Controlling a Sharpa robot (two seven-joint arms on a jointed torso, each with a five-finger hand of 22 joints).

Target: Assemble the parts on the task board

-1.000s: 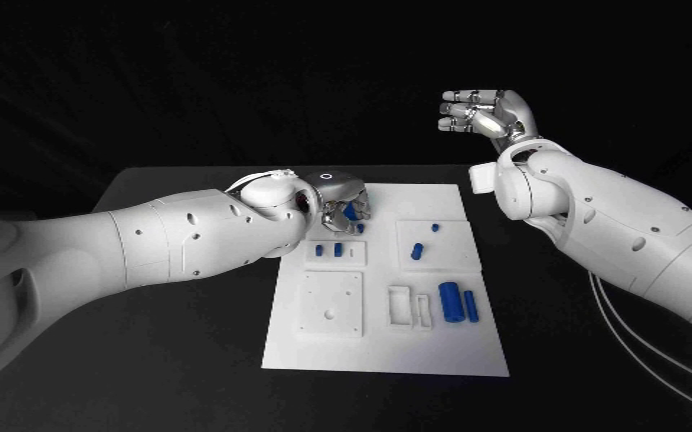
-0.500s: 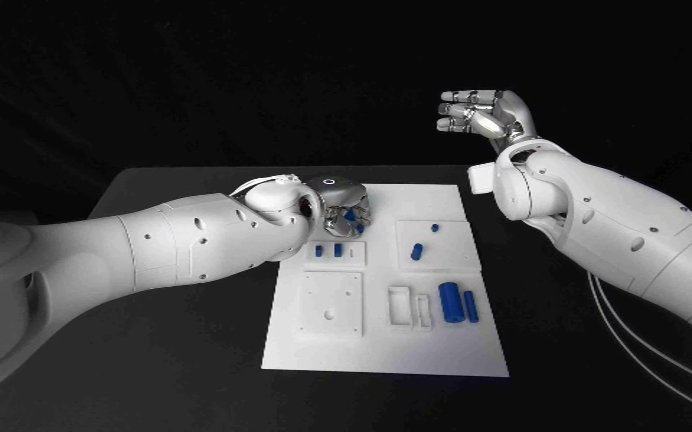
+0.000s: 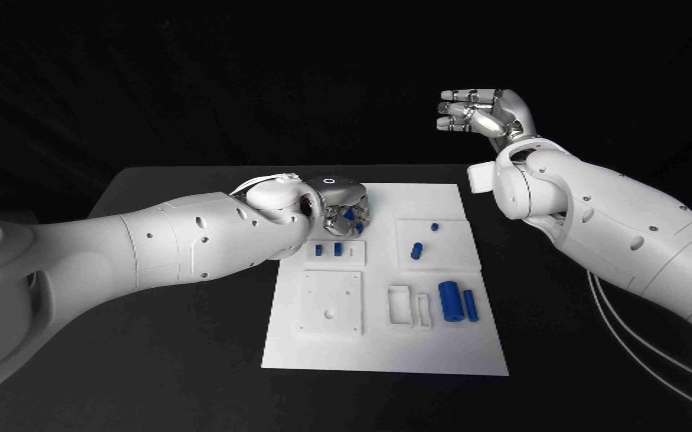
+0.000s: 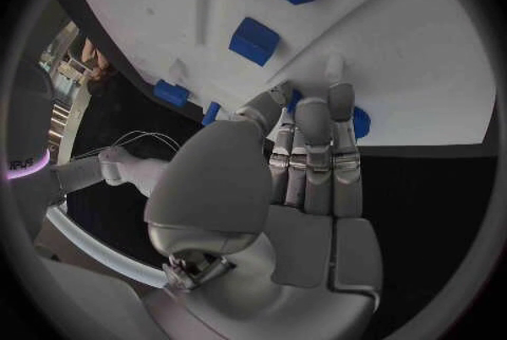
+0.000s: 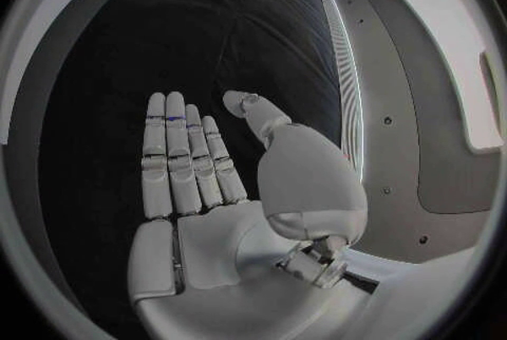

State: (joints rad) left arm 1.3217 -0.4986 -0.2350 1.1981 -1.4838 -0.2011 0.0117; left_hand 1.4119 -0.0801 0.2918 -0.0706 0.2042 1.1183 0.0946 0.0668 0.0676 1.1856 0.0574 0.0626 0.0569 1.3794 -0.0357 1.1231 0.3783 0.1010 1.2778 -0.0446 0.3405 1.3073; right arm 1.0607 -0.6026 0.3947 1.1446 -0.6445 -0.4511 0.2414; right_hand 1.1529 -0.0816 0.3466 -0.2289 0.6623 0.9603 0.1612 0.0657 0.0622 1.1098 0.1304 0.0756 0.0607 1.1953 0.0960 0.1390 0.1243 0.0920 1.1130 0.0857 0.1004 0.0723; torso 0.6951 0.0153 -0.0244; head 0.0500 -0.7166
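Fingers point(image 4: 317, 145) of the left hand point(image 3: 340, 210) are lying pressed together, their tips reaching down to a blue part point(image 4: 359, 122) at the upper left of the task board point(image 3: 433, 352); I cannot tell if they are pinching it, because they are covering most of it. Going near to far in the head view, I am seeing an empty white tray point(image 3: 332, 302) at lower centre, then two blue cylinders point(image 3: 457, 301) lying loose, then small blue pieces point(image 3: 329, 249) farther up. So I am judging most assembly is waiting. At the upper right, the right hand point(image 3: 483, 112) is hanging in the air with nothing in it, fingers straight, side by side.
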